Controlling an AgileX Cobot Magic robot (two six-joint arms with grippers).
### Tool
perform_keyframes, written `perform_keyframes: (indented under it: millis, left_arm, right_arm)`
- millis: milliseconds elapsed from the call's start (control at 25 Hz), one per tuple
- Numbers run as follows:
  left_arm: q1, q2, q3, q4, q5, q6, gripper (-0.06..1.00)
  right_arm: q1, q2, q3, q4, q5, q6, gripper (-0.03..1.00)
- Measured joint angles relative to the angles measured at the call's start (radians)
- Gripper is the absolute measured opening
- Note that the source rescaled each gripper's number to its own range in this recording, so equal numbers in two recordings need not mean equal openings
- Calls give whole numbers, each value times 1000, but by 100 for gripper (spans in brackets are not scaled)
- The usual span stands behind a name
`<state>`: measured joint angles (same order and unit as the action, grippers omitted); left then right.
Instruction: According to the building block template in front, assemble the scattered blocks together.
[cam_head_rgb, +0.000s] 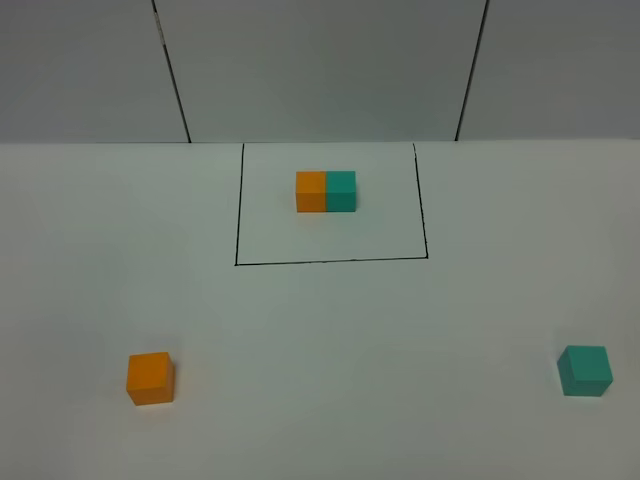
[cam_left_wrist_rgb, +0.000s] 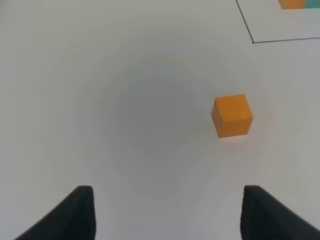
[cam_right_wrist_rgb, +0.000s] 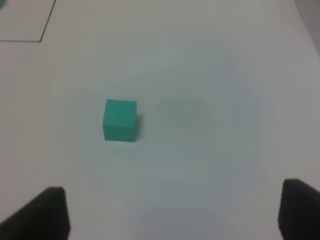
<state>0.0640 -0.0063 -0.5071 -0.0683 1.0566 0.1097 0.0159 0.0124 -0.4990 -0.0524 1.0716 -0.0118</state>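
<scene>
The building block template (cam_head_rgb: 326, 191) is an orange and a teal cube joined as one bar, inside a black drawn rectangle (cam_head_rgb: 330, 262) at the back middle of the table. The loose orange cube (cam_head_rgb: 150, 378) sits at the front left, and also shows in the left wrist view (cam_left_wrist_rgb: 232, 115). The loose teal cube (cam_head_rgb: 585, 370) sits at the front right, and also shows in the right wrist view (cam_right_wrist_rgb: 120, 120). My left gripper (cam_left_wrist_rgb: 167, 220) is open and empty, short of the orange cube. My right gripper (cam_right_wrist_rgb: 172, 215) is open and empty, short of the teal cube. Neither gripper shows in the high view.
The white table (cam_head_rgb: 330, 380) ends at a grey panelled wall (cam_head_rgb: 320, 70) at the back. A corner of the drawn rectangle shows in the left wrist view (cam_left_wrist_rgb: 253, 42) and in the right wrist view (cam_right_wrist_rgb: 40, 40).
</scene>
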Motion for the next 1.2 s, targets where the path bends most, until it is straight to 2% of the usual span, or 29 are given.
perform_keyframes:
  millis: [680, 720, 800, 880, 960, 1040, 1200]
  left_arm:
    - [0, 0, 0, 0, -1, 0, 40]
    - [0, 0, 0, 0, -1, 0, 43]
    - [0, 1, 0, 0, -1, 0, 56]
    - [0, 8, 0, 0, -1, 0, 77]
    - [0, 34, -6, -3, 3, -1, 93]
    - [0, 81, -30, -7, 17, -18, 100]
    - [0, 248, -115, -8, 32, -102, 99]
  right_arm:
    - [0, 0, 0, 0, 0, 0, 79]
    - [0, 0, 0, 0, 0, 0, 79]
    - [0, 0, 0, 0, 0, 0, 79]
    - [0, 0, 0, 0, 0, 0, 79]
    - [0, 0, 0, 0, 0, 0, 79]
    - [0, 0, 0, 0, 0, 0, 79]
    - [0, 0, 0, 0, 0, 0, 79]
